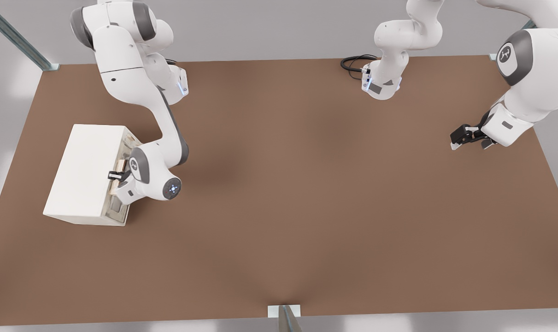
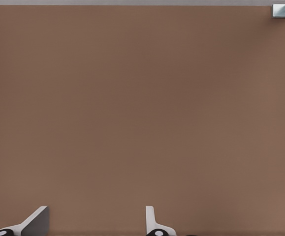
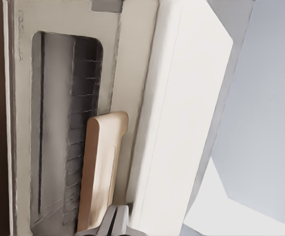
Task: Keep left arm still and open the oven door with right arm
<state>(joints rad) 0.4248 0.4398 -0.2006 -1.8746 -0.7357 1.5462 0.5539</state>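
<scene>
I have the right arm (image 1: 166, 122) reaching down from the upper left of the front view to the oven (image 1: 85, 173), the small cream box sitting on the table (image 1: 306, 193) at the left middle of that frame. The oven door (image 1: 120, 182) faces the front view's right, and from here I judge it shut or nearly so, lying flush along the box face. The gripper (image 1: 114, 175) is right at that face, its black fingers pressed in against the tan handle (image 1: 120, 165). In the right wrist view the handle (image 3: 102, 169) fills the lower middle, with the dark window (image 3: 66, 132) beside it and the fingertips (image 3: 113, 222) showing only as a grey sliver at the bottom edge; I cannot tell whether they are clamped on the bar or just resting against it. My judgement is that I am at the grasp stage, with the pull not yet begun. To do it well I would confirm a firm hold on the bar first, then draw the wrist along the door's arc instead of straight back, so the bar does not slip out. A hasty pull could drag the whole oven across the table, as it looks light.
</scene>
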